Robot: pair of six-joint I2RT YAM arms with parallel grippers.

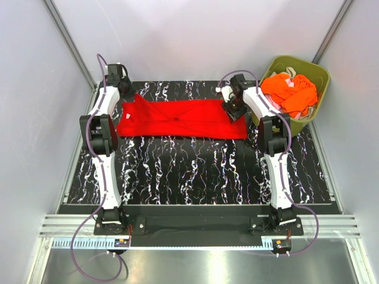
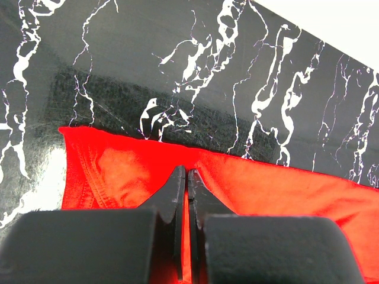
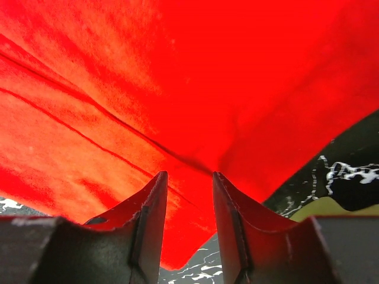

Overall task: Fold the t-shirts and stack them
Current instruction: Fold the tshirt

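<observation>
Noting red t-shirt (image 1: 177, 118) flat along my desk's (image 1: 195, 171) far edge, left gripper (image 2: 186, 173) pinched shut on its left end, right gripper (image 3: 189, 174) half open over its right end, green bin (image 1: 317, 74) of orange shirts (image 1: 290, 92) just beside.

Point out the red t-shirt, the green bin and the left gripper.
red t-shirt (image 1: 177, 120), top view, middle of cloth.
green bin (image 1: 310, 66), top view, far rim.
left gripper (image 2: 185, 175), left wrist view, between fingertips.

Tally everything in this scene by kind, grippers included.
Red t-shirt: 1
Olive-green bin: 1
Heap of orange clothes in the bin: 1, pieces uncountable
Grippers: 2, left gripper and right gripper
Total: 5
</observation>
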